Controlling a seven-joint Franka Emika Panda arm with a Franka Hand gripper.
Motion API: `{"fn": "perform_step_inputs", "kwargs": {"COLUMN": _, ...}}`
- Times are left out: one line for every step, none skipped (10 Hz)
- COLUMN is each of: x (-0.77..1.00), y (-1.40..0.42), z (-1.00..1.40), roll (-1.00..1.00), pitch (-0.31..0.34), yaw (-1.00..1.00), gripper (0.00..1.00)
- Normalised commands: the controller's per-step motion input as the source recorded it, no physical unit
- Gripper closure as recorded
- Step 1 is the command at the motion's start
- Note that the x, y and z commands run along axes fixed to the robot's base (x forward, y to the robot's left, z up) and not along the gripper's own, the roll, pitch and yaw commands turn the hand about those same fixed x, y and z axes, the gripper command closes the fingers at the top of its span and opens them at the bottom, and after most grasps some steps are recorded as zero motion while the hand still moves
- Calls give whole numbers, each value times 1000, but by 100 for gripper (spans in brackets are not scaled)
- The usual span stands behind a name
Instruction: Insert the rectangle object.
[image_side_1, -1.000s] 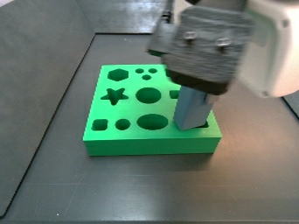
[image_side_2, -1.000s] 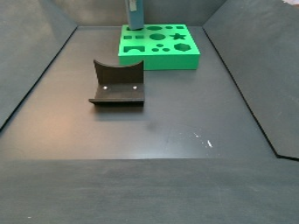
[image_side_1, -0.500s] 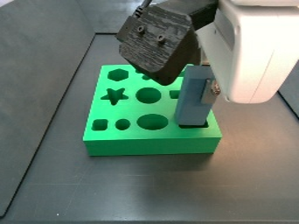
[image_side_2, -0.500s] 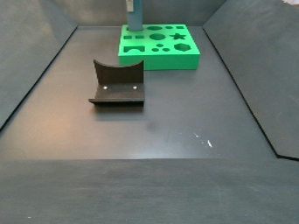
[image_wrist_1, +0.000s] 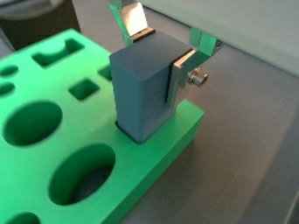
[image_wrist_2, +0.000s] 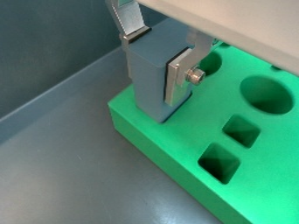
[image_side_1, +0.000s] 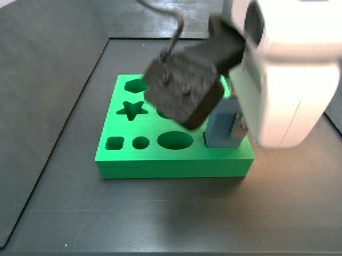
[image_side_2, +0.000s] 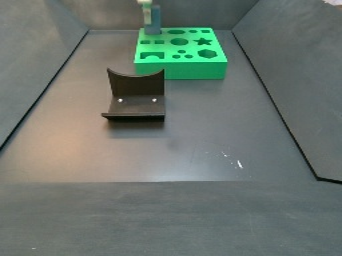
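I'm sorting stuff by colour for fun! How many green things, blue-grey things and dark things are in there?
Green: 1, the green board.
Blue-grey: 1, the rectangle object, standing in the board's corner between the gripper fingers.
Dark: 1, the fixture on the floor.
Total: 3.

The board (image_side_2: 182, 54) lies at the far end of the table (image_side_2: 187, 140) in a side view, and the fixture (image_side_2: 134, 96) stands on the table nearer the camera, well apart from the board and a little to its left. The rectangle object (image_wrist_1: 149, 92) stands upright in a slot at a corner of the board (image_wrist_1: 70, 131), its lower end sunk into the board; in both wrist views round and square holes lie beside it. The tool (image_wrist_1: 166, 48) sits over the object's upper part, one finger (image_wrist_2: 177, 75) against a side face (image_wrist_2: 152, 70), the other finger (image_wrist_1: 135, 21) at the opposite side.

In a side view the object (image_side_1: 223, 127) stands at the board's (image_side_1: 174, 150) front right corner, with the wrist above and before it.
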Motion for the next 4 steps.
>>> {"fn": "perform_step_inputs", "kwargs": {"x": 51, "y": 0, "z": -346, "roll": -151, "pitch": -13, "yaw": 0, "gripper": 100}}
{"fn": "perform_step_inputs", "kwargs": {"x": 3, "y": 26, "z": -191, "roll": -91, "pitch": -1, "yaw": -37, "gripper": 100}}
{"fn": "perform_step_inputs", "kwargs": {"x": 23, "y": 66, "z": 0, "roll": -51, "pitch": 0, "yaw": -23, "gripper": 100}}
{"fn": "perform_step_inputs", "kwargs": {"x": 0, "y": 0, "z": 0, "roll": 0, "pitch": 0, "yaw": 0, "gripper": 100}}
